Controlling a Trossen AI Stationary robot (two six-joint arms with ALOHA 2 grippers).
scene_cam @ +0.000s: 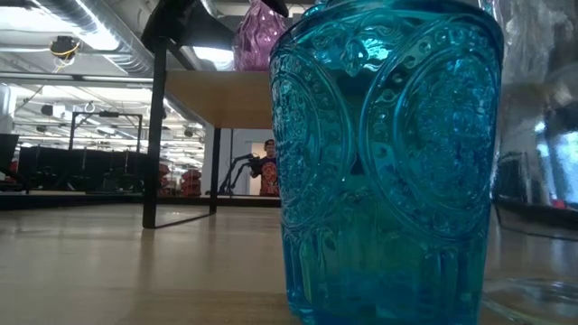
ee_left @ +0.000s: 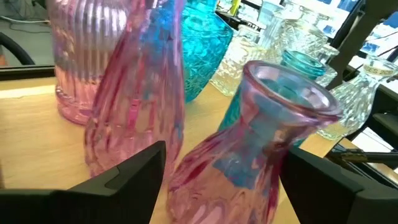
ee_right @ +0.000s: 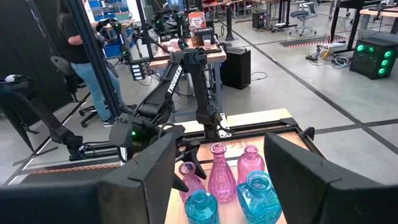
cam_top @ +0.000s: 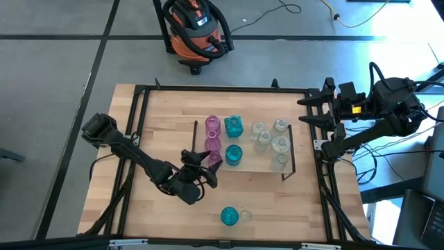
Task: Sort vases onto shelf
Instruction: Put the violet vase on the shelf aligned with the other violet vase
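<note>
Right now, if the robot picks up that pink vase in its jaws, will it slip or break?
The pink vase looks like smooth, shiny glass, so it could slip between the left gripper's open jaws. It seems thin and see-through, so probably fragile. Its narrow neck over a round belly might make it tip if nudged.

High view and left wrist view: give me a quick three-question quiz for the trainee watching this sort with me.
1. True or false: the right gripper hangs over the shelf.
2. Which vase is at the left gripper? A) pink B) teal C) clear
3. Fill in: ___ vases stand on the table, off the shelf.

Key
1. False: it waits at the table's right edge, beyond the shelf.
2. A: the pink vase, at the shelf's left end.
3. Two: a teal vase and a clear vase, side by side.
</note>
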